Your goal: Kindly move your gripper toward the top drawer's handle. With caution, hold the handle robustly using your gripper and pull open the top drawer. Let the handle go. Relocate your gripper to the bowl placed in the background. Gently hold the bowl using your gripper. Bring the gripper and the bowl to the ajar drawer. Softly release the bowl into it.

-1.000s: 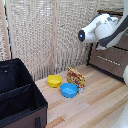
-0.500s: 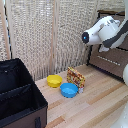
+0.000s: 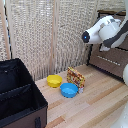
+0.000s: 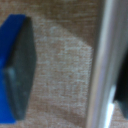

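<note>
Yellow bowl [image 3: 54, 80] beside blue bowl [image 3: 69, 90]

Exterior view. White robot arm [image 3: 104, 31] was at upper right, reaching toward the dark-brown dresser [image 3: 111, 60]; its claw was hidden from view. Yellow bowl [image 3: 54, 80] sat on the wooden table [image 3: 95, 102], just beside the blue bowl [image 3: 69, 90]. Patterned packet [image 3: 76, 78] stood behind the blue bowl. Black fabric box [image 3: 19, 100] occupied the exterior view's left. Woven screen [image 3: 45, 35] formed the backdrop.
</note>
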Motion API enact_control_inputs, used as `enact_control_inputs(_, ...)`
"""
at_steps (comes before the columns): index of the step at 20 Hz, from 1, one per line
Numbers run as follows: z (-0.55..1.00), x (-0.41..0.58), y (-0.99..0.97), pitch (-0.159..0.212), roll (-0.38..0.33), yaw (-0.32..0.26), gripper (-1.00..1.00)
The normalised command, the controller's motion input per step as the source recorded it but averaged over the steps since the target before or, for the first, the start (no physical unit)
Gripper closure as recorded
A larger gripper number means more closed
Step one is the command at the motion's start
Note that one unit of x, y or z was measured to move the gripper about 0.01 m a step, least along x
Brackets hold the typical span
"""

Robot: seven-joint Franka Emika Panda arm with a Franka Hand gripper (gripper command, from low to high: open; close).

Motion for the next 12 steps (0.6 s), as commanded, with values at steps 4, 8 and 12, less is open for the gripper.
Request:
enact_control_inputs(4, 0.25, -0.029, -0.13, -0.001, 0.043, -0.067, 1.00)
enact_control_inputs(8, -0.10, 0.083, 0.41, 0.016, 0.001, -0.142, 1.00)
enact_control_inputs(12, -0.26, 0.151, 0.81, 0.004, 0.000, -0.138, 1.00)
